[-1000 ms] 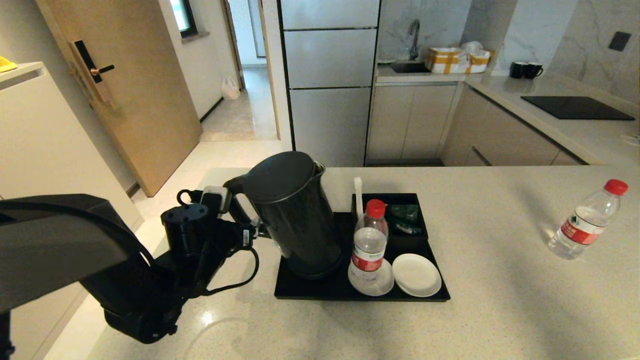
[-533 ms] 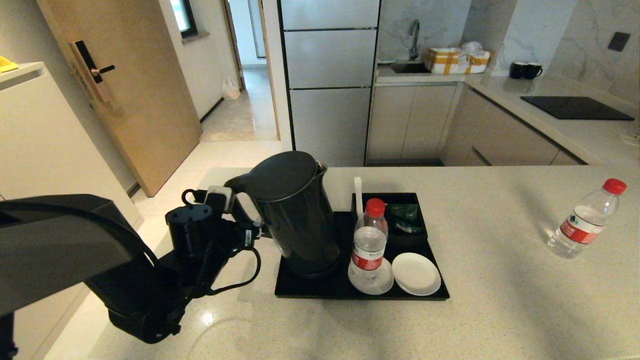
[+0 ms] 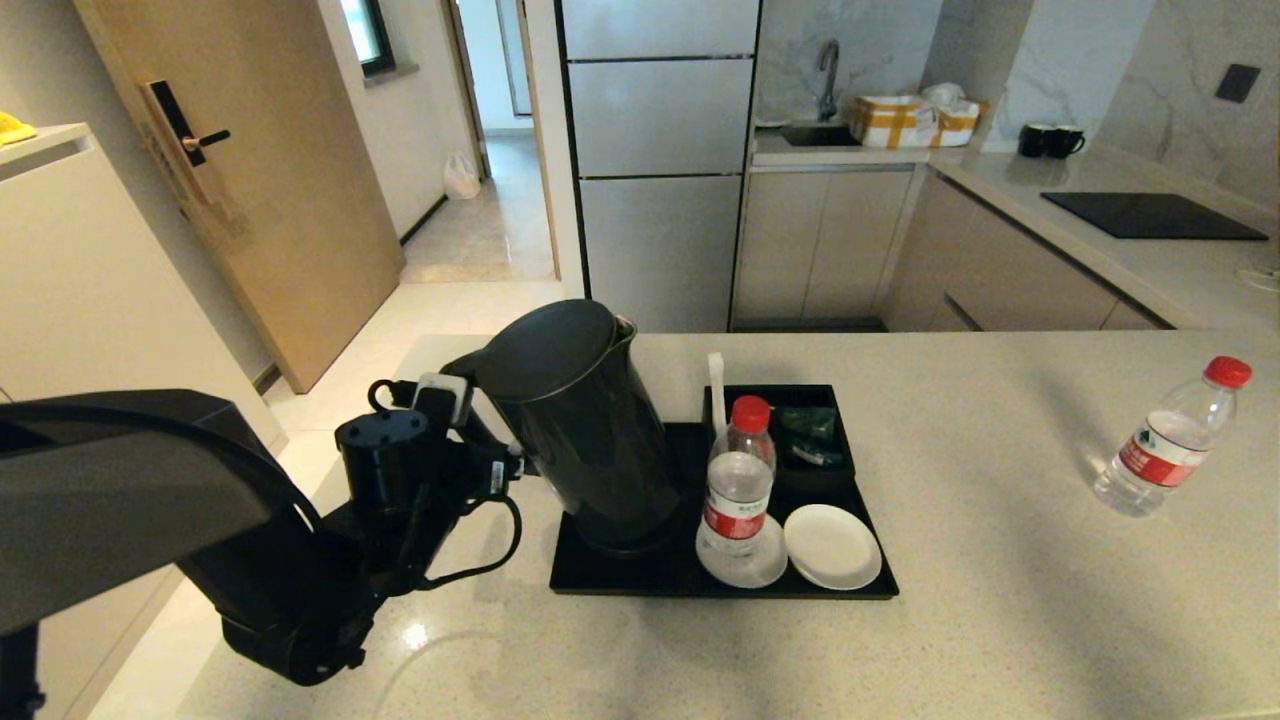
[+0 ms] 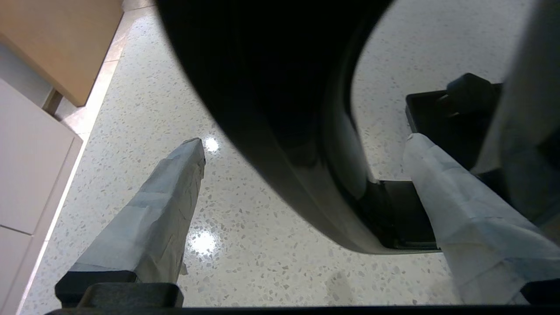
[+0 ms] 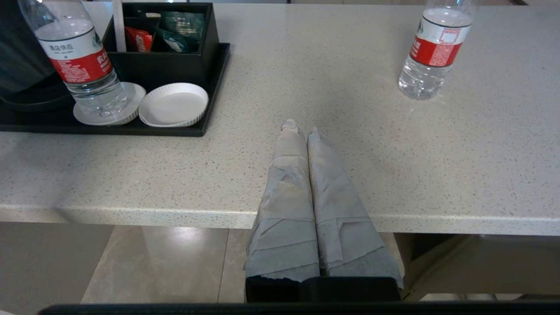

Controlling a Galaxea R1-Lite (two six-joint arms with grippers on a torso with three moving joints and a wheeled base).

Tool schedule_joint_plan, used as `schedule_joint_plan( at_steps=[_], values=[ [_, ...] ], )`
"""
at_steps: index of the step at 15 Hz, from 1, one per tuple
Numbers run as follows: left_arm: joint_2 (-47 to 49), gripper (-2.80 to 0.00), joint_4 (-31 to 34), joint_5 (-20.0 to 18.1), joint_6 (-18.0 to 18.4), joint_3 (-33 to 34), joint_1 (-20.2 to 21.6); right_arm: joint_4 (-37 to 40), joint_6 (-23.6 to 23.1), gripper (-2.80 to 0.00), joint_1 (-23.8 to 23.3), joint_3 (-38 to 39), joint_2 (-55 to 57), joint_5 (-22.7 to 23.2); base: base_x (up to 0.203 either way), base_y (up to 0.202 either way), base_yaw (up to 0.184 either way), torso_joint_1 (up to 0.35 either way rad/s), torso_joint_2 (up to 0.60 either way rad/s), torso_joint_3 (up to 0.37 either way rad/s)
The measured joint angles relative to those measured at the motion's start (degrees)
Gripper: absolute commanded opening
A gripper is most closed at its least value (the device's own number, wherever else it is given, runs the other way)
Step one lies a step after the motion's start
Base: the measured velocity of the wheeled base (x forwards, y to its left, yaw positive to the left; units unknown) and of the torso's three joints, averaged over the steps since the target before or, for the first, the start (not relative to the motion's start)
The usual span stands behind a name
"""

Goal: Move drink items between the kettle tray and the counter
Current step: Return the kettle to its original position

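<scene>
The kettle point(image 3: 580, 425) stands on the black tray point(image 3: 660, 578) at frame centre, on the speckled beige counter point(image 3: 1000, 620). The left gripper point(image 4: 302, 148) has its fingers spread wide either side of the handle. The right gripper point(image 5: 302, 127) is pressed together. Fridge point(image 3: 655, 150) and sink point(image 3: 815, 132) lie behind.

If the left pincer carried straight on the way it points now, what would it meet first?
Most likely the tall black electric kettle's loop handle, already between the open left pincer's wrapped fingers; depth is hard to judge.
</scene>
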Motion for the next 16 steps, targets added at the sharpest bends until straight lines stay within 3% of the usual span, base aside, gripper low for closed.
schedule_joint_plan(
  at_steps=[11,16],
  values=[
    [-3.82,0.00,9.03,0.46,1.31,-4.46,-1.09,0.05,0.00,-2.80,0.02,0.00,0.00,0.00,0.000,0.000,0.000,0.000,0.00,0.000],
    [-6.22,0.00,9.69,0.46,1.30,-3.50,-2.11,0.00,0.00,-2.80,0.06,0.00,0.00,0.00,0.000,0.000,0.000,0.000,0.00,0.000]
  ],
)
